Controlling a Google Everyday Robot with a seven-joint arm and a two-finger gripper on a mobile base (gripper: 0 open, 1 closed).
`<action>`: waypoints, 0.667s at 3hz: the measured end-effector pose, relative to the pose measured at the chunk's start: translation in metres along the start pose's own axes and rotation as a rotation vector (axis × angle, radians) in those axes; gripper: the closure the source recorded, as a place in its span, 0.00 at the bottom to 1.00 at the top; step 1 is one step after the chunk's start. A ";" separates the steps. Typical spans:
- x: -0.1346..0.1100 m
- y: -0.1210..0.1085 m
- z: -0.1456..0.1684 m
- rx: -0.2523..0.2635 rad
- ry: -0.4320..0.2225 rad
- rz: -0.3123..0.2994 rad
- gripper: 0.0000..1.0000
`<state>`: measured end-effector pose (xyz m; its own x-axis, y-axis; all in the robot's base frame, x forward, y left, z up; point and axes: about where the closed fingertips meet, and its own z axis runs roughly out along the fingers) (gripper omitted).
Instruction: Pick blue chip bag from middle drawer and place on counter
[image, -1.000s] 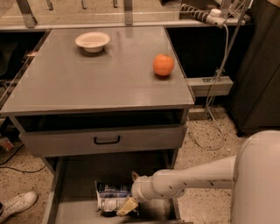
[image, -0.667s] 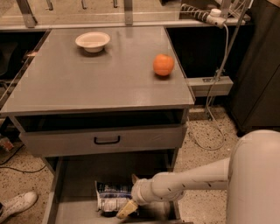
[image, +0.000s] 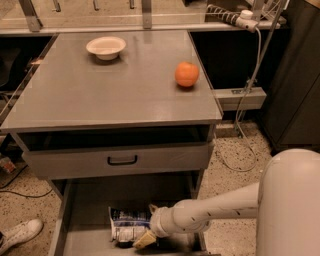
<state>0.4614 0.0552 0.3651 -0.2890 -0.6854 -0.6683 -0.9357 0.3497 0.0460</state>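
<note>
Blue chip bag (image: 127, 226) lies crumpled on the floor of the middle drawer (image: 95, 197), long axis roughly left-right, immediately left of the claw (image: 148, 224), whose fingers (image: 144, 240) are spread open, bracketing the bag's right end, nothing clamped yet.

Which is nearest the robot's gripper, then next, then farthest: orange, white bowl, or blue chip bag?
1. The blue chip bag, right at the gripper, down in the open drawer.
2. The orange, on the counter, right side.
3. The white bowl, counter's back left.
</note>
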 end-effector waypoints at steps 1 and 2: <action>0.000 0.000 0.000 0.000 0.000 0.000 0.40; 0.000 0.000 0.000 0.000 0.000 0.000 0.64</action>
<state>0.4614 0.0553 0.3651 -0.2890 -0.6854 -0.6683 -0.9357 0.3496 0.0461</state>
